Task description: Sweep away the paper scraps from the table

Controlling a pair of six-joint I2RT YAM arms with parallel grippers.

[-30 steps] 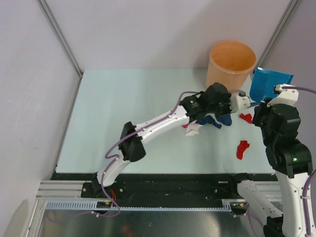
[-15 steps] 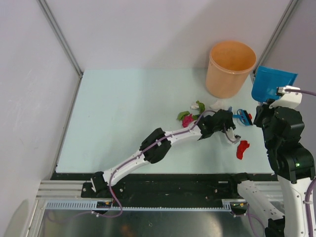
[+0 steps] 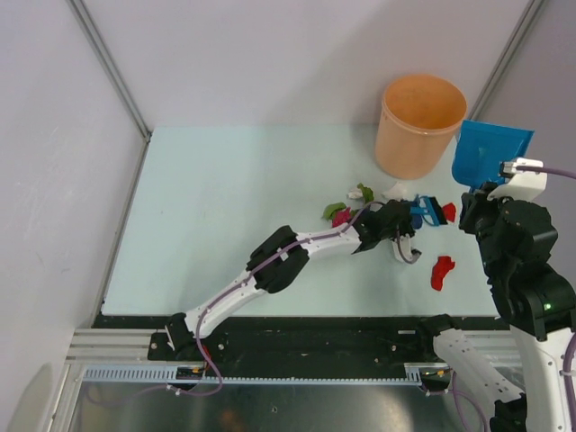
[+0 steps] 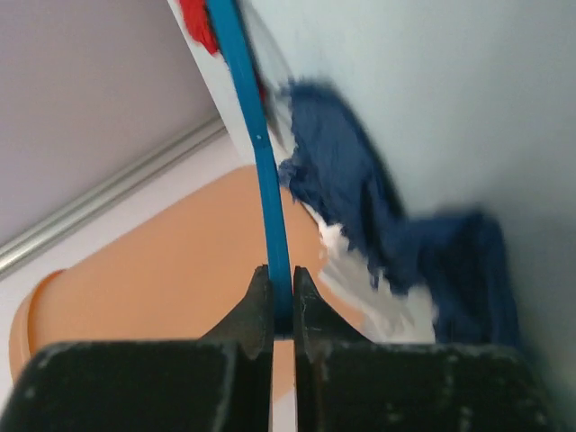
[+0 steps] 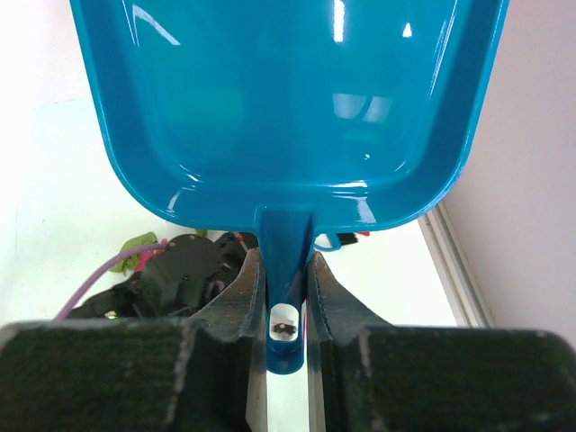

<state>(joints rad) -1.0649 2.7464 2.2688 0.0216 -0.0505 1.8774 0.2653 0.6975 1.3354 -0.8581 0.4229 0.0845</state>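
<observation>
My left gripper (image 3: 411, 217) is shut on the thin blue handle of a brush (image 3: 428, 212) lying low over the table (image 3: 225, 198). In the left wrist view (image 4: 282, 281) the handle (image 4: 267, 180) runs up from the jaws, with a dark blue scrap (image 4: 360, 207) and a white scrap (image 4: 382, 292) beside them. Paper scraps lie nearby: green (image 3: 364, 192), green (image 3: 332, 210), magenta (image 3: 342, 217), white (image 3: 396, 190), dark blue, red (image 3: 448, 211) and red (image 3: 441, 271). My right gripper (image 3: 487, 187) is shut on the handle (image 5: 286, 261) of the blue dustpan (image 3: 490, 151), held above the table's right edge.
An orange bucket (image 3: 423, 121) stands at the table's back right corner, just beyond the scraps. The table's metal frame (image 5: 454, 270) runs along the right edge. The left arm lies stretched diagonally across the front middle of the table.
The left arm has dropped low and stretched out, carrying the brush down near a red scrap. The green and magenta scraps have come into view. The dustpan has barely shifted.
</observation>
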